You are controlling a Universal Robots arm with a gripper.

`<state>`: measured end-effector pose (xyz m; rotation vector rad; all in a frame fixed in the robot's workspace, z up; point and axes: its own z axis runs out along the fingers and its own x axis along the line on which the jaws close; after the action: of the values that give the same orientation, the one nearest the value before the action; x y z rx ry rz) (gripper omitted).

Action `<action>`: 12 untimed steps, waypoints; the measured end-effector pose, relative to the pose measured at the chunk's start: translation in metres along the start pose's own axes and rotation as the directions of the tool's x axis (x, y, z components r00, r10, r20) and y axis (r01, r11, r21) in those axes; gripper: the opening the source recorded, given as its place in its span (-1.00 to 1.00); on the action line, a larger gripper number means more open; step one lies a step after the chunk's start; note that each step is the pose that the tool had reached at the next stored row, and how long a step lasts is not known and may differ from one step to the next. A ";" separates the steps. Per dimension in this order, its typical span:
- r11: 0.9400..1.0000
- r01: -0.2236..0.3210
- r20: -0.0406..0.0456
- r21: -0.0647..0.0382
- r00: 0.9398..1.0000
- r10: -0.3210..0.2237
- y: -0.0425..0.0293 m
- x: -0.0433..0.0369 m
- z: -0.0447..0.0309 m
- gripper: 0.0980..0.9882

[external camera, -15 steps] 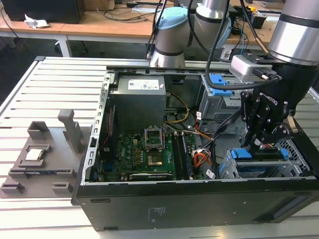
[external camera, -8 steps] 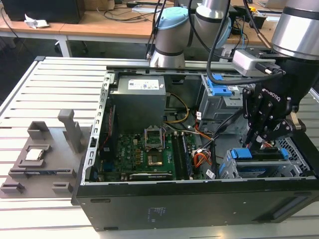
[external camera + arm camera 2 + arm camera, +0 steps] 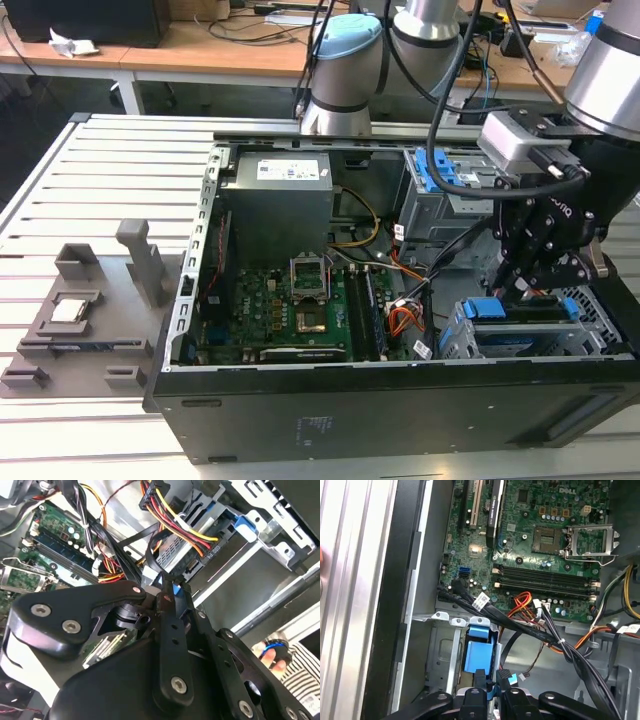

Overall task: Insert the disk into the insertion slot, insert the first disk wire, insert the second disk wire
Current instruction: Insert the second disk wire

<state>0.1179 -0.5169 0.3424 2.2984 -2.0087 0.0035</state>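
The disk [image 3: 530, 322] lies in its blue carrier inside the insertion slot [image 3: 585, 300], the low perforated grey cage at the exterior view's right. In the second wrist view the disk's [image 3: 182, 555] connector end faces me. My black gripper [image 3: 515, 290] hangs just above the disk's near end. It is shut on the blue-tipped connector [image 3: 176, 587] of a flat black disk wire [image 3: 150, 555], a short way from the disk's ports. In the first wrist view the gripper [image 3: 492, 692] holds that connector [image 3: 502, 676] beside the blue carrier tab [image 3: 477, 652].
A taller grey cage with a blue latch [image 3: 440, 180] stands behind the slot. Bundled power wires [image 3: 175, 515] run beside the disk. The motherboard [image 3: 300, 310] and power supply [image 3: 280, 200] take up the case's left. A person's hand [image 3: 272, 655] shows outside the case. A grey fixture [image 3: 90, 310] sits on the table.
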 end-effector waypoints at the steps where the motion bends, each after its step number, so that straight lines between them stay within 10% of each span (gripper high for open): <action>1: 1.000 -0.016 0.001 -0.001 1.000 0.016 -0.0001 0.0001 0.0001 -0.76; 12: 0.995 -0.096 0.003 -0.011 0.995 0.096 -0.0156 0.0020 0.0033 -0.76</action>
<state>0.1334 -0.5170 0.3382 2.1947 -2.1135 -0.0057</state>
